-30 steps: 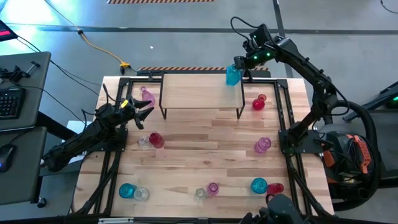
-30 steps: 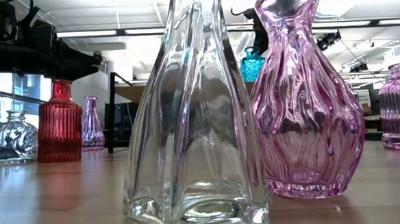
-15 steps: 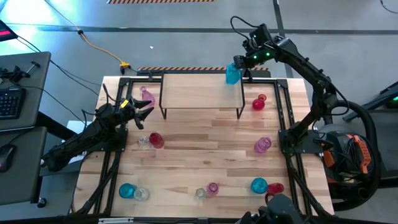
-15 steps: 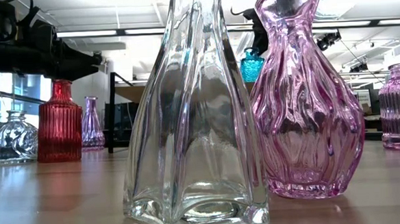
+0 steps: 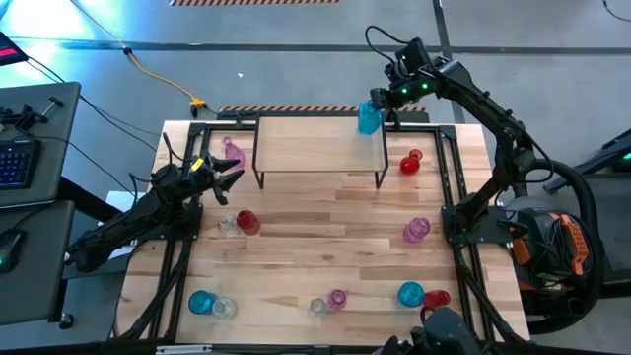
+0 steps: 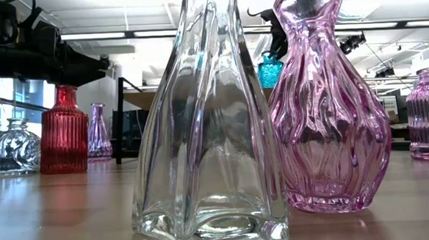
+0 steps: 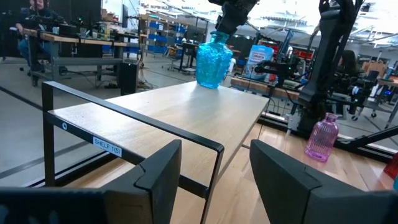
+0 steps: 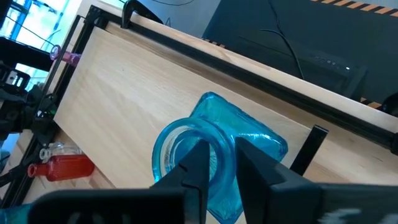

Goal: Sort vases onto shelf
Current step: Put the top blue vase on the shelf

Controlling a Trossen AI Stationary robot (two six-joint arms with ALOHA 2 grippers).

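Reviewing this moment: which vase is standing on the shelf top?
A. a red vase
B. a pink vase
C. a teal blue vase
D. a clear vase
C: the high view shows only the teal blue vase on the shelf, at its far right corner under the right hand; the red, clear and pink ones all stand on the table.

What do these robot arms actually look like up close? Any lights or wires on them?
Both arms are dark, slim and jointed. The right arm has black cable looped above its wrist and small green lights glowing near the right gripper. The left gripper ends in two pointed black fingers, with a yellow mark beside them. Seen from the wrist, its fingers are broad, matte black wedges.
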